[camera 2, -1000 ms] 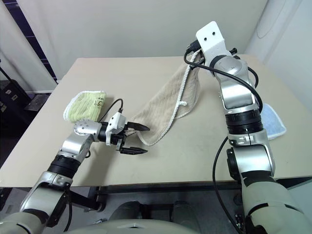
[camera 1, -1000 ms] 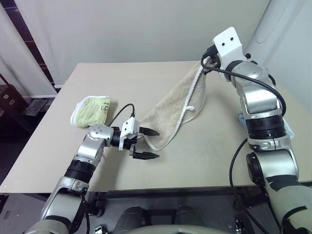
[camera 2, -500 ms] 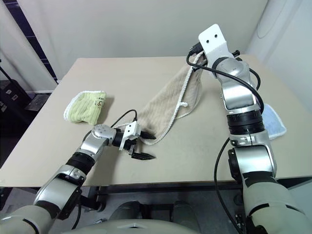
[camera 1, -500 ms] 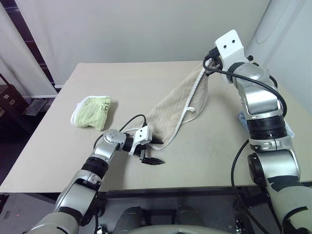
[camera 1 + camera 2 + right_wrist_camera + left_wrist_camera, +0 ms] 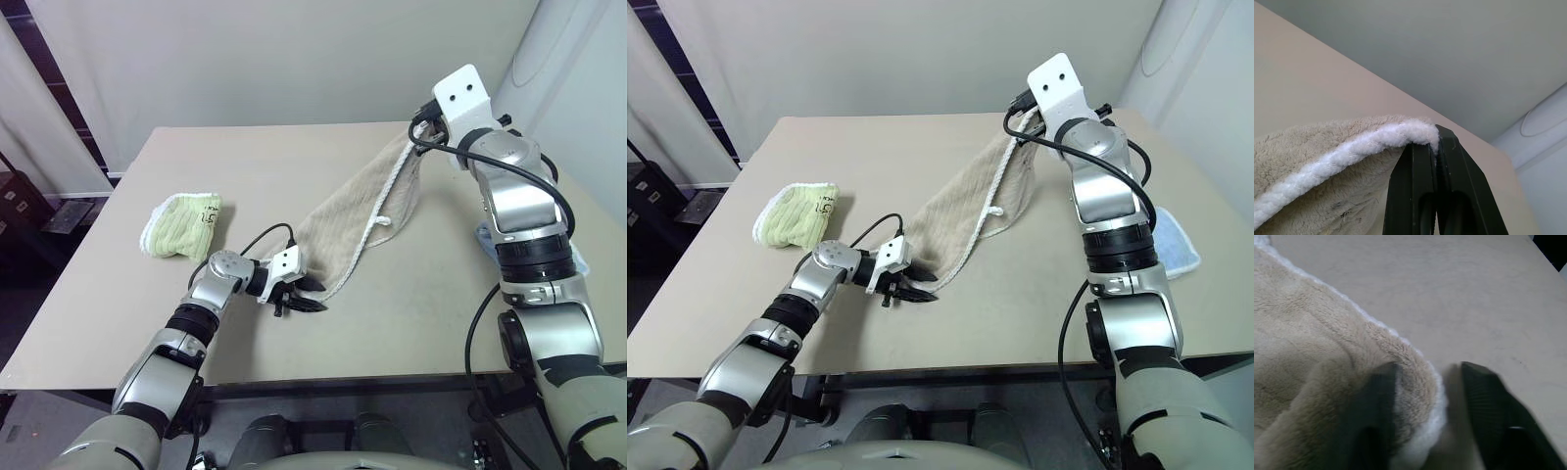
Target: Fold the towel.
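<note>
The beige towel with white edging hangs from my right gripper, held high over the table's far right. That gripper is shut on the towel's upper edge. The cloth slopes down to the left, and its lower corner rests on the table. My left gripper lies low at that corner, pointing right. In the left wrist view the towel corner sits between its two fingers; the jaws are partly closed, with a small gap left beside one finger.
A light green folded towel lies on the table's left side. A light blue folded towel lies at the right edge, partly behind my right arm. The tan table has bare surface at the back and along the front.
My left gripper dropped to the table and slid right onto the towel's lower corner, and its jaws narrowed around it. The right gripper kept still with the towel.
</note>
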You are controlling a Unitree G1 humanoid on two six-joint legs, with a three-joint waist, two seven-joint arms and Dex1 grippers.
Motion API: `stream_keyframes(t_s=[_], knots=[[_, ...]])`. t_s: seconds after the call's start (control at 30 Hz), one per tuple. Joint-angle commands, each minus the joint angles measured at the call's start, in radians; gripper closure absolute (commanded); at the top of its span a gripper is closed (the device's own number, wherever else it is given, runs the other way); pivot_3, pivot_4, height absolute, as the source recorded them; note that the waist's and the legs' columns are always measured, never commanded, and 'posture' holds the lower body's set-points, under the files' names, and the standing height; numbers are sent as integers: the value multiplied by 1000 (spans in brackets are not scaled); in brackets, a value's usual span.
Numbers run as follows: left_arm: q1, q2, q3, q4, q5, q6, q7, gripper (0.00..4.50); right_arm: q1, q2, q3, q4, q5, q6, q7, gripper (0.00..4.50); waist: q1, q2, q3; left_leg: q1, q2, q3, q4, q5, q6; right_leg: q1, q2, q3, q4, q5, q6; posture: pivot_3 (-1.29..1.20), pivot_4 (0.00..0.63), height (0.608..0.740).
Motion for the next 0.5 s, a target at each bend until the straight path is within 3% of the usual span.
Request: stream_keyframes(t_s=[0.03,0.1,0.3,0.5], knots=[[5,18,-39,29,58,-14,0,3834,-15,-12,-4,-14,-17,-22,-11,4500,0,0,0,0,0,0,0,0,0,0,0,0,0,0,0,0,0,720],[7,18,-41,33,68,-17,11,4457,-15,-16,2,-14,-23,-26,-8,4500,0,0,0,0,0,0,0,0,0,0,0,0,0,0,0,0,0,720],[12,18,-35,34,67,-44,13,4457,-8,-16,11,-10,-32,-36,-4,4500,0,0,-1,0,0,0,0,-1,-1,0,0,0,0,0,0,0,0,720],[-50,34,131,-75,-128,135,-17,4457,21,-34,2,-18,-36,-35,-2,4500,0,0,-1,0,0,0,0,0,0,0,0,0,0,0,0,0,0,720]])
